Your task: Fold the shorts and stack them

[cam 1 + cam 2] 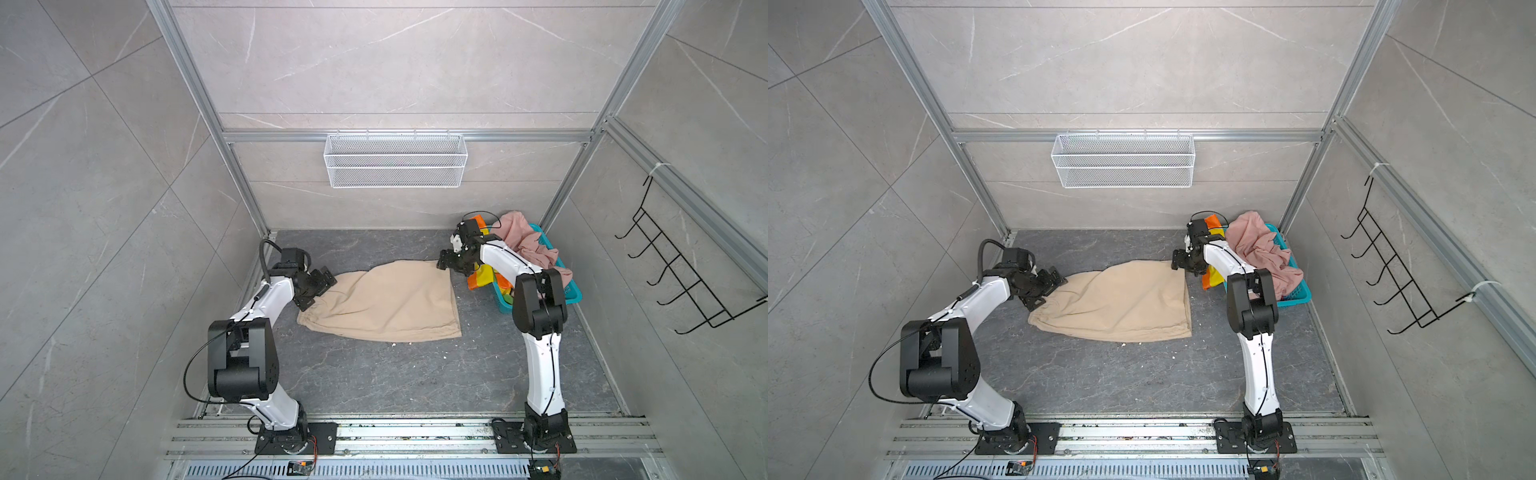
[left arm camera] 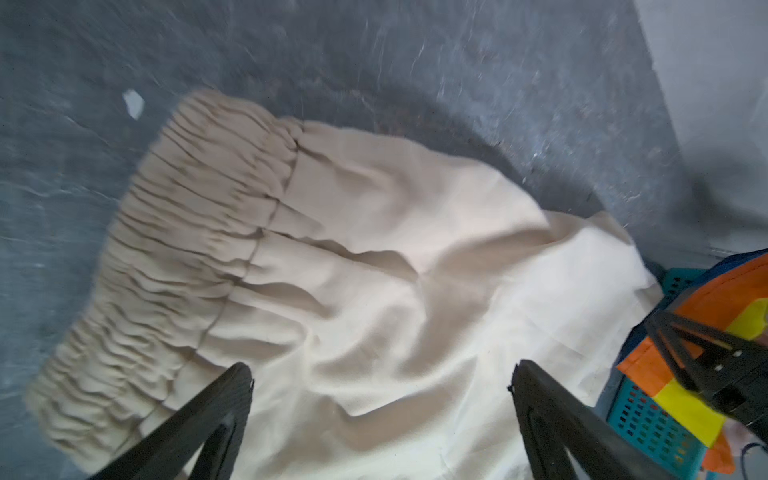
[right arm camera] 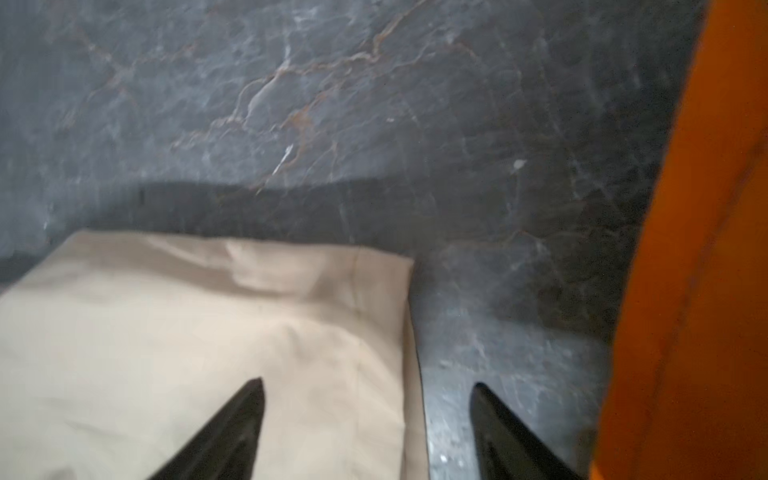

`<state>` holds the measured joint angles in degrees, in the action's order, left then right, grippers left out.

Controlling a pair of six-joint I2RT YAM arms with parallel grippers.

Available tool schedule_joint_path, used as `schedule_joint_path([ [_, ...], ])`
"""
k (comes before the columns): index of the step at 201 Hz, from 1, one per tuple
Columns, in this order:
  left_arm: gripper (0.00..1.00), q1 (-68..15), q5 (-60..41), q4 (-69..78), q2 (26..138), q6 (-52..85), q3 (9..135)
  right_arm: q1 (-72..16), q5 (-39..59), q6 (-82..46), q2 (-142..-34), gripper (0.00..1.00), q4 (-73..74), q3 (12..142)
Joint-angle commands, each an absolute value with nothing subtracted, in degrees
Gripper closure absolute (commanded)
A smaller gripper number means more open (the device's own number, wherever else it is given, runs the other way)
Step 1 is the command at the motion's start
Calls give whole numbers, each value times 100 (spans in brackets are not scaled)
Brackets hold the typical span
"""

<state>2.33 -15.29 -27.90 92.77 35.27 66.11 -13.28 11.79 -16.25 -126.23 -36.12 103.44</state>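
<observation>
Beige shorts point(image 1: 386, 299) point(image 1: 1117, 303) lie spread on the dark floor, their gathered waistband point(image 2: 187, 257) toward the left arm. My left gripper point(image 1: 321, 290) point(image 1: 1054, 291) point(image 2: 382, 370) hovers open over the fabric just inside the waistband. My right gripper point(image 1: 442, 264) point(image 1: 1177, 264) point(image 3: 368, 384) is open at the far right hem corner point(image 3: 374, 291), one finger over cloth, one over floor. Pink shorts point(image 1: 528, 241) point(image 1: 1258, 241) and rainbow-striped shorts point(image 1: 484, 276) point(image 1: 1212, 278) point(image 2: 706, 332) point(image 3: 698, 249) hang out of the teal basket point(image 1: 571, 293) point(image 1: 1300, 295) point(image 2: 648, 432).
The teal basket sits in the back right corner, close behind the right arm. A white wire basket point(image 1: 395, 160) hangs on the back wall and a black hook rack point(image 1: 681, 266) on the right wall. Metal rails point(image 1: 415, 436) run along the front.
</observation>
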Motion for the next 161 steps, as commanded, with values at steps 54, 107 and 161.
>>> schedule_joint_path([
  [54,1,550,-2514,-2545,9910,3814,6886,-2612,2127,-2718,-9807,1,-1994,6719],
  [107,0,762,-2370,-2936,10131,3434,6737,-2726,1913,-2776,-9365,1,-1728,5252],
  [161,1,1160,-1684,-3668,9582,2537,7050,-2353,1811,-2526,-9185,1,-2101,5072],
])
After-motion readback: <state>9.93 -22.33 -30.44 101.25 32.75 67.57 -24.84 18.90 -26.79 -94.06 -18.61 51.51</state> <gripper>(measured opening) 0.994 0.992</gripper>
